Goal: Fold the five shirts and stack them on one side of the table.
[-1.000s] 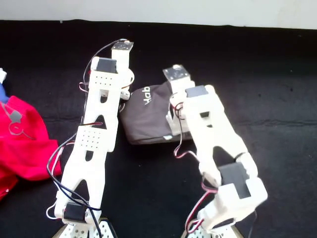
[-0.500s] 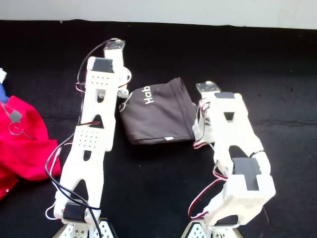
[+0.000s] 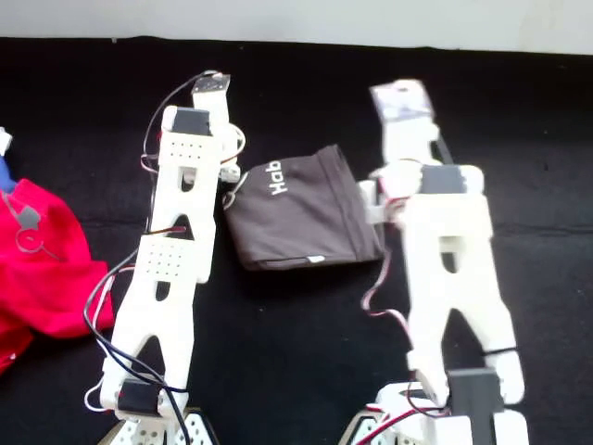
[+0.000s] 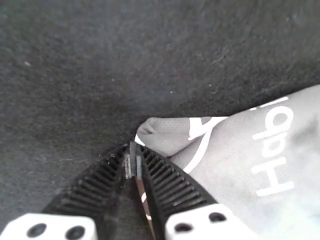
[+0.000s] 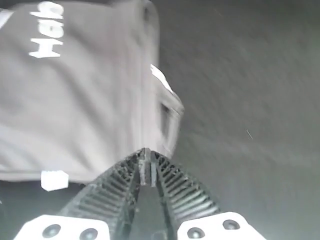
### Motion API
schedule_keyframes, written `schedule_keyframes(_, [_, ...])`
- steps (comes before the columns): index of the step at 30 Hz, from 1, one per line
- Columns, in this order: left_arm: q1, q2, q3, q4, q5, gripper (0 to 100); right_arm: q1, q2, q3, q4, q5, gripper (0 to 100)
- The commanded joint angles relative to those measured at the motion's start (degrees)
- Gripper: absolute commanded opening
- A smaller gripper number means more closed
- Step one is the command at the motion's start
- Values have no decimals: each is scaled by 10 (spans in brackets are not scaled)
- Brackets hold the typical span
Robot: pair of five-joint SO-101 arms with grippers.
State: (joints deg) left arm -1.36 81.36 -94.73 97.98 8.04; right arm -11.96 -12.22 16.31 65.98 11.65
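A folded grey shirt [image 3: 296,213] with white lettering lies on the black table between my two arms. My left gripper [image 3: 232,176] is at its left edge. In the left wrist view its fingers [image 4: 132,161] are shut, with the tips right at a corner of the grey shirt [image 4: 240,165]; whether they pinch fabric I cannot tell. My right gripper [image 3: 374,198] is at the shirt's right edge. It is shut too [image 5: 146,167], tips over the border of the grey shirt [image 5: 80,100]. A crumpled red shirt [image 3: 37,269] lies at the table's left side.
The black table cloth [image 3: 519,139] stretches bare to the right and behind the arms. A small blue and white item [image 3: 5,158] peeks in at the left edge above the red shirt. A pale wall [image 3: 371,23] borders the table's far side.
The right arm swung off the grey shirt to its right side and stretched out farther back, uncovering the shirt. The left arm stayed nearly still. The shirt barely shifted.
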Motion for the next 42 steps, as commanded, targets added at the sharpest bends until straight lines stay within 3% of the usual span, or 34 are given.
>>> schedule_keyframes(1, [-31,-7,-7,-11,40,8,-58,58,-30,-51,1,6])
schedule_keyframes(6, [-92,-7,-7,-12,164,8,-64,204,-70,-70,1,6])
schedule_keyframes(12, [-112,-7,-7,-15,185,8,-22,291,-81,-69,1,6])
schedule_keyframes(19, [-124,-4,-7,-20,243,8,55,277,-95,3,5,6])
schedule_keyframes(28, [-124,-4,-7,-21,243,8,22,145,-105,43,5,6])
schedule_keyframes(34, [-124,-4,-7,-21,243,8,6,111,-102,-62,4,9])
schedule_keyframes(42, [-123,-3,-6,-21,243,8,5,279,-105,-258,4,9])
